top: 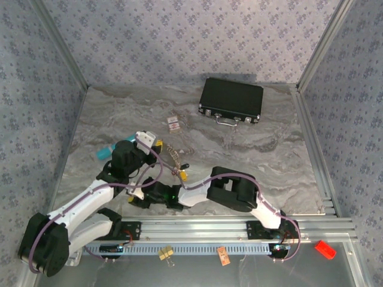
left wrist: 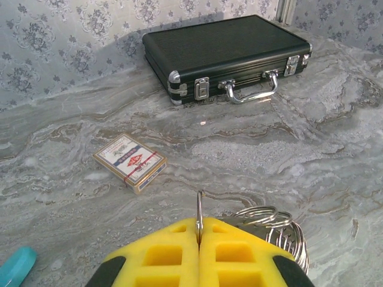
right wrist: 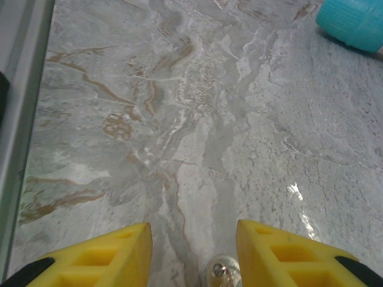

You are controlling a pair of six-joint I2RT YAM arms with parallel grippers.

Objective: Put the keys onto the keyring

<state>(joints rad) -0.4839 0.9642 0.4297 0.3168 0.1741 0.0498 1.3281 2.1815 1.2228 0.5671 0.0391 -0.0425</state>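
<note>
Left claw (left wrist: 199, 228) tight on keyring (left wrist: 266, 216), wrist close-up

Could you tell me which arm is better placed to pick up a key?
Right, probably. The right end effector hangs open over the table with a small metal piece between its fingers, while the left end effector is shut on the keyring.

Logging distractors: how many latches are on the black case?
2 on the black case: the left latch beside the handle, the right latch past its other end; its back face is unseen.
</note>
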